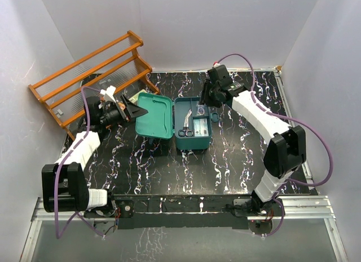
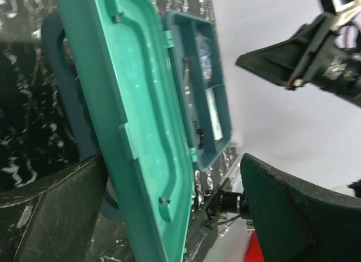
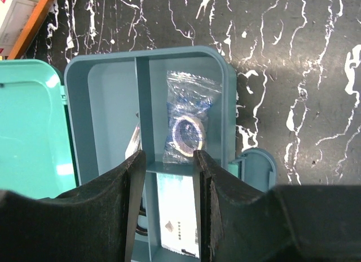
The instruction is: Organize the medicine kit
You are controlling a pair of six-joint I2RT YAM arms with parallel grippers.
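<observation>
**While the medicine kit (image 1: 192,144) lies open on the table (image 1: 237,160), I hold nothing**

My left gripper (image 1: 139,110) gapes wide beside its lid (image 1: 154,116). My right gripper (image 3: 168,160), half-parted, hangs over a bagged tape roll (image 3: 186,124) inside. Orange rack (image 1: 90,76) far left.

You have white walls (image 1: 197,31) on three sides | surface (image 1: 169,172) black with white veins | orange wooden rack (image 1: 93,76) tilted in the far-left corner | light even

Open medicine kit (image 3: 78,138); bagged roll (image 3: 188,127) inside
</observation>
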